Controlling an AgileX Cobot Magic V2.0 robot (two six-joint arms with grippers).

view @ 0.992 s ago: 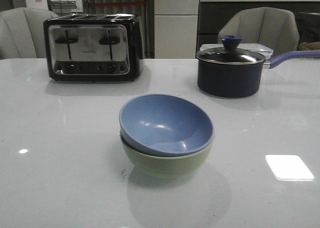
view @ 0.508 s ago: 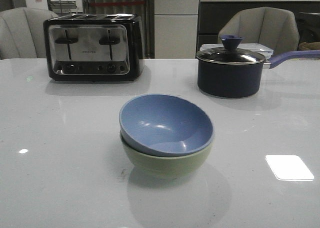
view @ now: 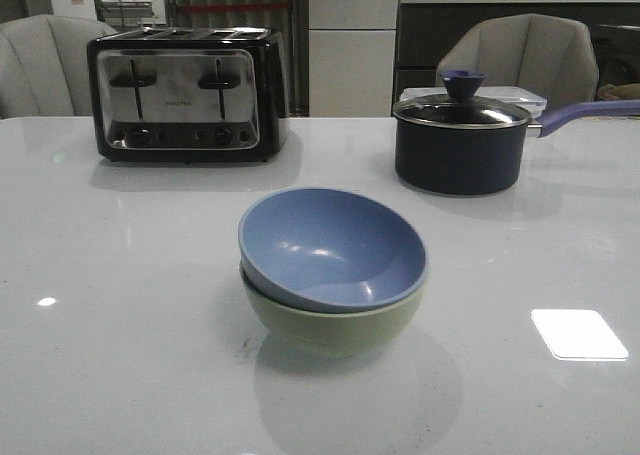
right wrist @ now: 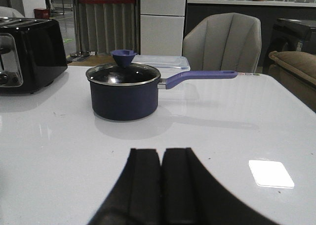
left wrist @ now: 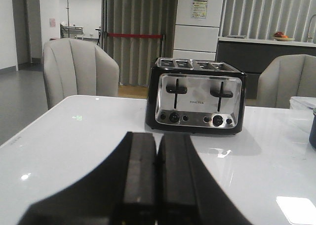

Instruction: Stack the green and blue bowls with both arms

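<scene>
In the front view the dusty blue bowl (view: 330,247) sits nested inside the pale green bowl (view: 335,325) at the middle of the white table, tilted slightly toward the camera. Neither arm shows in the front view. In the left wrist view my left gripper (left wrist: 157,138) is shut with nothing between its fingers, low over the table and facing the toaster. The right gripper (right wrist: 161,153) in its wrist view is shut and empty too, facing the saucepan. Neither wrist view shows the bowls.
A black and chrome toaster (view: 185,95) stands at the back left. A dark lidded saucepan (view: 460,140) with a purple handle stands at the back right, a clear container behind it. Grey chairs (view: 525,60) stand beyond the table's far edge.
</scene>
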